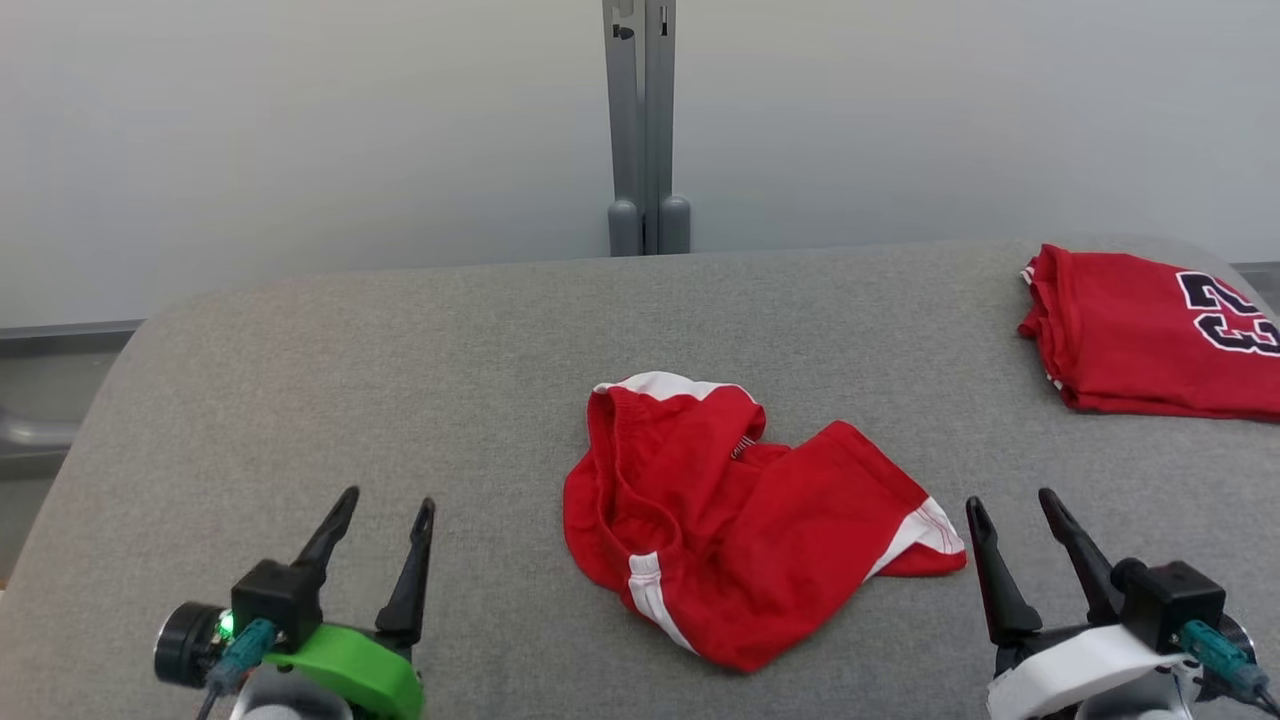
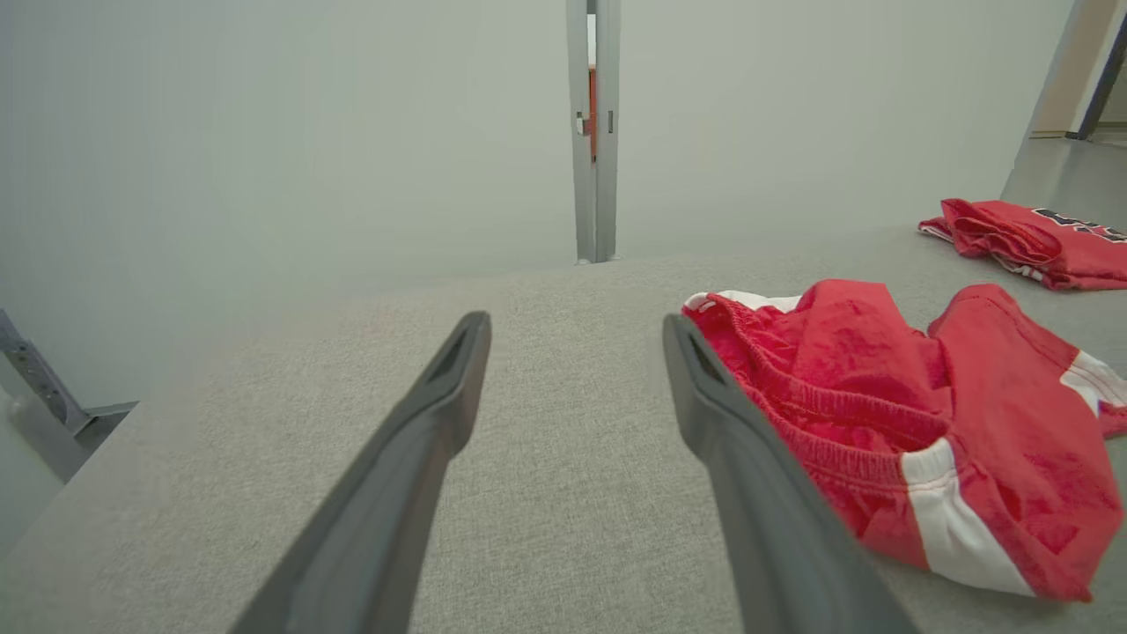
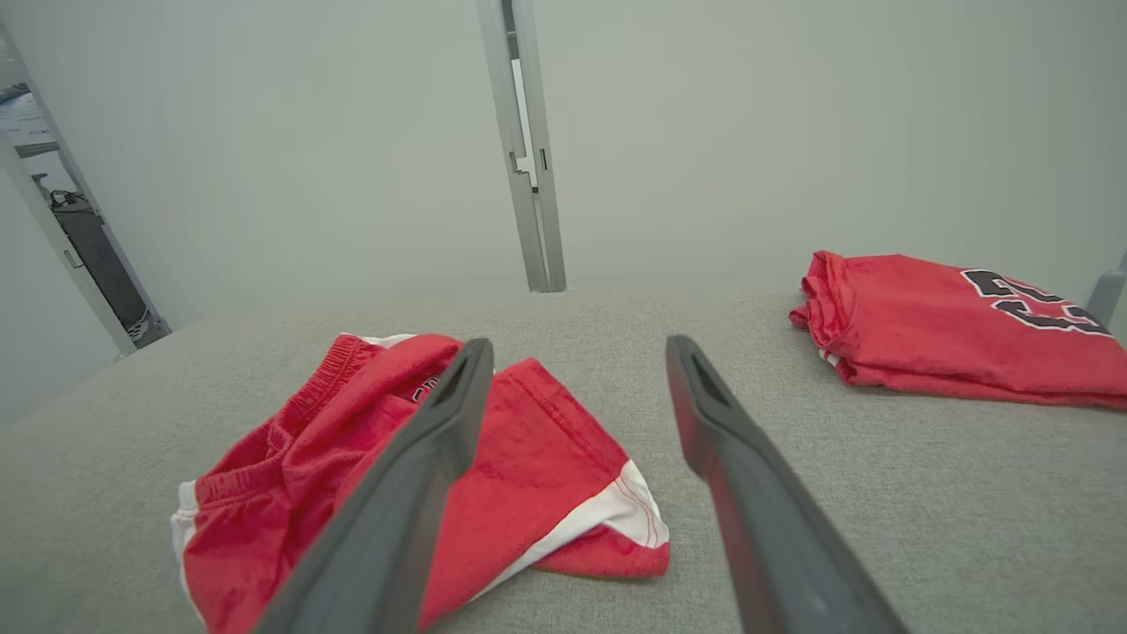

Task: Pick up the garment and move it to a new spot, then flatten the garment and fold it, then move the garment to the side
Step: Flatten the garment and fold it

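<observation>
Shorts (image 1: 740, 520), red and crumpled, lie at the middle of the grey table (image 1: 400, 380), between our two grippers, their long axis running side to side. We judge our right gripper (image 1: 1010, 500) the nearer, jaws spread and empty just beside the white-trimmed hem. Our left gripper (image 1: 390, 505), likewise spread and empty, stands farther off. One folded jersey (image 1: 1140, 335) sits at the far right corner.
</observation>
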Robot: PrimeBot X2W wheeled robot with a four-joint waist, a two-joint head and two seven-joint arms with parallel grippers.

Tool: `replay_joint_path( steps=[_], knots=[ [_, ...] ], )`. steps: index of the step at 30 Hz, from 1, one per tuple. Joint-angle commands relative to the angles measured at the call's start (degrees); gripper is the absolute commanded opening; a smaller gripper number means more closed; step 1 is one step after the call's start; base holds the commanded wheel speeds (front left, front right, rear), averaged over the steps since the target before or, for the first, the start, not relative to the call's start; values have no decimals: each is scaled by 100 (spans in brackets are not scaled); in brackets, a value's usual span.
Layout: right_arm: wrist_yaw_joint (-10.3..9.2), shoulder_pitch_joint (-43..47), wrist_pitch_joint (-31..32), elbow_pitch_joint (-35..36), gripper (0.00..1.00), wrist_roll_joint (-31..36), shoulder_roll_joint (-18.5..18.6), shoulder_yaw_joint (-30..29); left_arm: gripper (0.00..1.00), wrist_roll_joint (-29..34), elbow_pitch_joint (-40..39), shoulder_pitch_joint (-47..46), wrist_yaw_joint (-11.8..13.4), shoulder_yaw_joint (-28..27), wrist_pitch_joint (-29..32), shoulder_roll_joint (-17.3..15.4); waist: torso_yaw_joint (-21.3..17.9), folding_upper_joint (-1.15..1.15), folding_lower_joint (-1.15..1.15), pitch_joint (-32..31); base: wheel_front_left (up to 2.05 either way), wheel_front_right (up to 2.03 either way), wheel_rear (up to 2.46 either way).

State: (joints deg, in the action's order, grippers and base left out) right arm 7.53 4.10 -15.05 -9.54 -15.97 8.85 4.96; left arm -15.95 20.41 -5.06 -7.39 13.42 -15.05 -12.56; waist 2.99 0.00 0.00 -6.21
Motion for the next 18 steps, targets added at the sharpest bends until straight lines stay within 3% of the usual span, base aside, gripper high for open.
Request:
replay_joint_path(
  steps=[1, 11, 18],
  knots=[
    [-10, -205, -15, -125, 100, 47, 96, 51, 100, -19, 67, -261, -21, 243, -13, -93, -88, 0, 0, 60, 0, 0, 0],
    [-10, -1510, -15, -1623, 100, -34, 507, 654, 100, -452, 516, -1523, -22, 2591, 96, -486, -433, 0, 0, 447, 0, 0, 0],
    [-10, -2254, -15, -2647, 100, -211, 500, 1205, 100, -978, 918, -2118, -14, 4135, 85, -691, -596, 0, 0, 677, 0, 0, 0]
  ],
)
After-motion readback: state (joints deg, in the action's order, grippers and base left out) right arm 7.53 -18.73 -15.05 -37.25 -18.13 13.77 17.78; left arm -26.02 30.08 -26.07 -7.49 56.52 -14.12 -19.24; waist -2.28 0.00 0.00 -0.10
